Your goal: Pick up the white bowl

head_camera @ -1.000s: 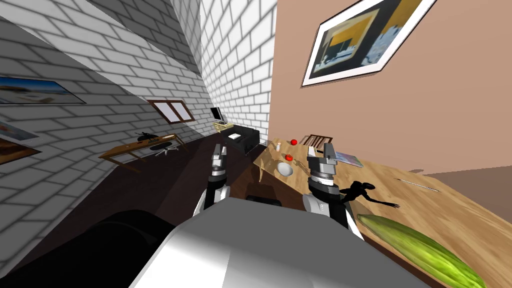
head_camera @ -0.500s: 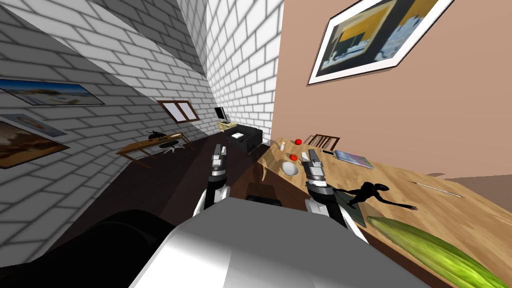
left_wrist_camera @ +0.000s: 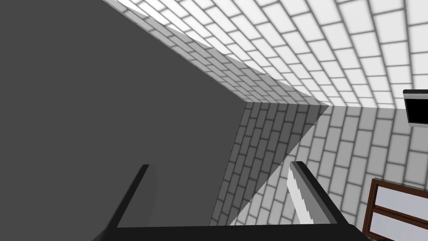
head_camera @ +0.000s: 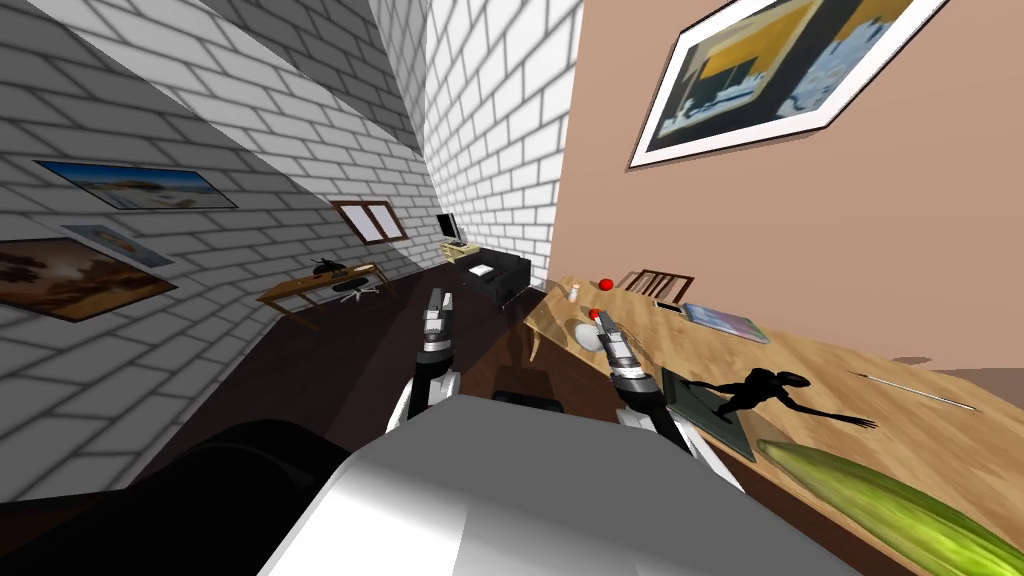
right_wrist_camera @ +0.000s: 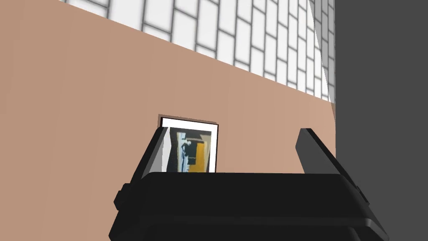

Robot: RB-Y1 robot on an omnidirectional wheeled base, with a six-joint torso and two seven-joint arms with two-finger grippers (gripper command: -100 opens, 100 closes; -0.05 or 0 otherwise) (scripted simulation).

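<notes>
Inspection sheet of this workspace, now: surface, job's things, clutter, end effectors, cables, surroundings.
Surface: wooden table along the tan wall, on my right.
Job's things: white bowl, upright near the table's far end, not held.
Clutter: red fruit by the bowl, second red fruit, small bottle, book, black figurine on a dark mat, large green vegetable, thin rod.
End effectors: right end effector open, raised well short of the bowl; left end effector open, raised over the dark floor.
Cables: nothing seen.
Surroundings: chair behind the table, desk by the brick wall.
</notes>
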